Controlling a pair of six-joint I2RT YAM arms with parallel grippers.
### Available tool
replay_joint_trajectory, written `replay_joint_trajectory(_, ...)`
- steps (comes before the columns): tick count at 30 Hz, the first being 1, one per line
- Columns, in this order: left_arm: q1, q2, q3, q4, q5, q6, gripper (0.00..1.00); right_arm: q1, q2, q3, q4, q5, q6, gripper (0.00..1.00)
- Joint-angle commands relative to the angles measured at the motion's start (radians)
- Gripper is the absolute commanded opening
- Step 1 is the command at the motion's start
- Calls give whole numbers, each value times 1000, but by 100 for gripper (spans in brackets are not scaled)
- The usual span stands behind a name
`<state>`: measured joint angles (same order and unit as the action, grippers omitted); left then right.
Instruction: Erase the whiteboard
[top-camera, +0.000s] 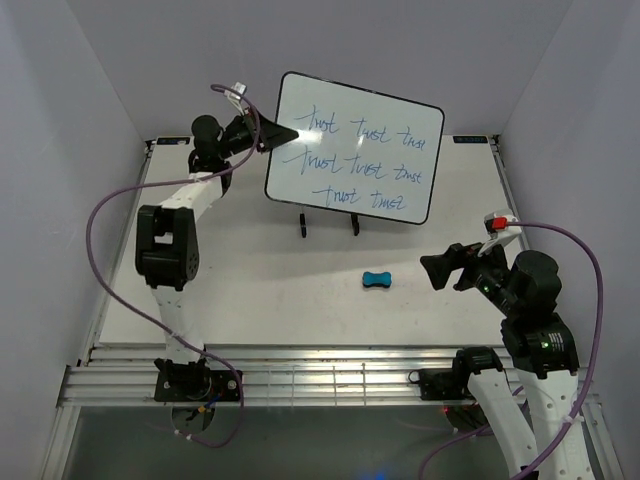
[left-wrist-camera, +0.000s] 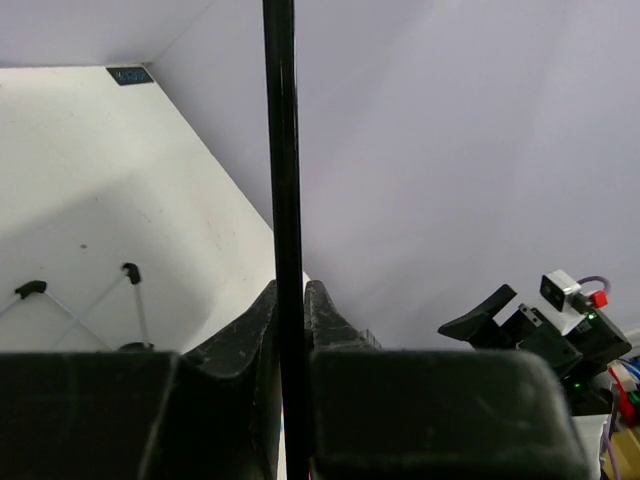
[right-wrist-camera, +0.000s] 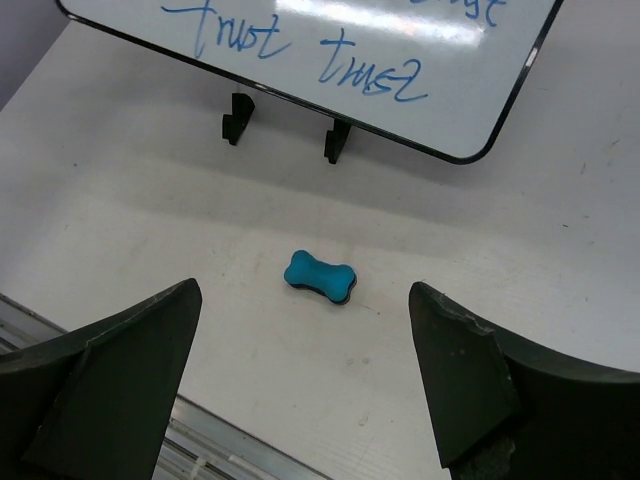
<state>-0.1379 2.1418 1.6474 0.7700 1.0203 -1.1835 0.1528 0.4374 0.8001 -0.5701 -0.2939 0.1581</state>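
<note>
The whiteboard (top-camera: 355, 150) is held tilted in the air over the back of the table, with three lines of blue handwriting on it. My left gripper (top-camera: 285, 135) is shut on its left edge. In the left wrist view the black rim (left-wrist-camera: 285, 150) runs edge-on between the closed fingers (left-wrist-camera: 262, 330) of that gripper (left-wrist-camera: 288, 292). The board's lower part (right-wrist-camera: 330, 50) shows in the right wrist view. A small blue bone-shaped eraser (top-camera: 377, 279) lies flat on the table in front of the board. My right gripper (top-camera: 445, 268) hovers open and empty to the right of the eraser (right-wrist-camera: 320, 276), which lies ahead of the wide-apart jaws (right-wrist-camera: 302, 290).
The white wire stand's black feet (top-camera: 303, 228) stick out below the board's lower edge, also seen as feet (right-wrist-camera: 237, 115) in the right wrist view. Purple-grey walls close in the white table (top-camera: 260, 300) on three sides. A slotted metal rail (top-camera: 330, 380) runs along the near edge.
</note>
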Motion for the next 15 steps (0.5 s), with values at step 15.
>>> replay_joint_trajectory(15,172,-1244,-664,-711,-409,448,0,13,80,134,-102,156,32,90)
